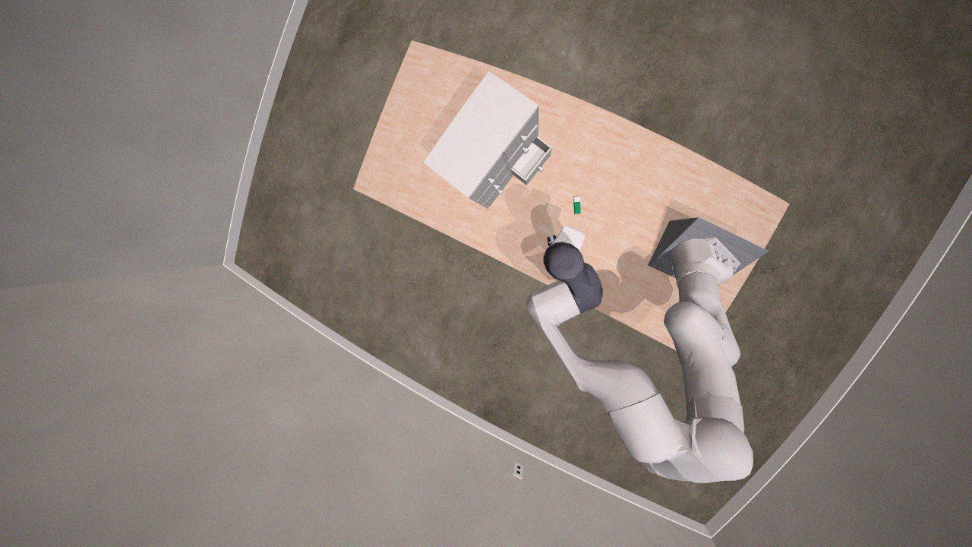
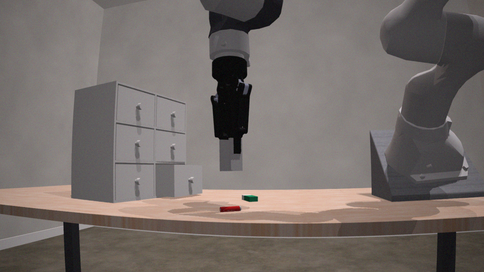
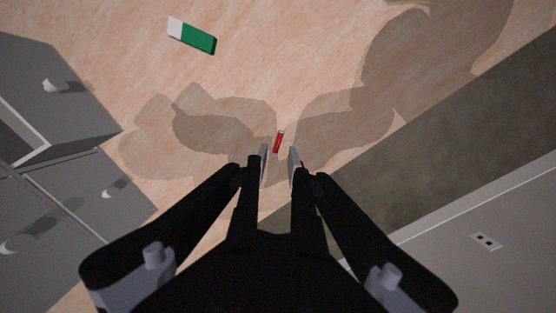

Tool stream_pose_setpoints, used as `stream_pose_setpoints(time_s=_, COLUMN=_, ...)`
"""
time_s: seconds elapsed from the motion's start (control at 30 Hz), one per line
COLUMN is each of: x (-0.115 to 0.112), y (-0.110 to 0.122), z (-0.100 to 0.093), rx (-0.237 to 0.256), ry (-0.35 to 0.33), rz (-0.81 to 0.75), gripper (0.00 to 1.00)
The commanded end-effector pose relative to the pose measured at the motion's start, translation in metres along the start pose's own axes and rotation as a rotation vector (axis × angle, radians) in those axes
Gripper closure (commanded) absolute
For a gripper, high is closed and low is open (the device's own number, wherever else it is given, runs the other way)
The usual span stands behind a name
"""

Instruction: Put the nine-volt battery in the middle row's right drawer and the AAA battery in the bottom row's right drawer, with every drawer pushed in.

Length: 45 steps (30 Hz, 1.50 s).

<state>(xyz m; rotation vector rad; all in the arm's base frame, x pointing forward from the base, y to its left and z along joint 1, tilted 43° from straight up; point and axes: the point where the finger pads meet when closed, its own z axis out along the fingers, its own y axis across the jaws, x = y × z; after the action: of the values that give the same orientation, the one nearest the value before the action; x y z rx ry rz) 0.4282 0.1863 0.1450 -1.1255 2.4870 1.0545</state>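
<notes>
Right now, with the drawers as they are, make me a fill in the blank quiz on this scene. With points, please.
The red AAA battery (image 2: 230, 209) (image 3: 278, 142) lies on the ____.
The pulled-out drawer (image 1: 531, 160) (image 2: 188, 180) (image 3: 65, 87) is in the ____ row.
The eraser-like block (image 1: 576, 204) (image 2: 250, 198) (image 3: 192, 36) is white and ____.
Between the gripper's (image 2: 231, 169) (image 3: 277, 149) fingers there is ____.

Missing words: table; bottom; green; nothing.
</notes>
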Motion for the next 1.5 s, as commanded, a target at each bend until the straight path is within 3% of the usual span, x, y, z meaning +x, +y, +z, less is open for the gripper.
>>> stream_pose_setpoints(time_s=0.0, x=-0.0002, y=-0.0014, z=0.0001, rx=0.005, ry=-0.004, rz=0.045, gripper=0.80)
stream_pose_setpoints(time_s=1.47, x=-0.0015, y=0.0011, z=0.0071, rx=0.012, ry=-0.002, rz=0.131, gripper=0.80)
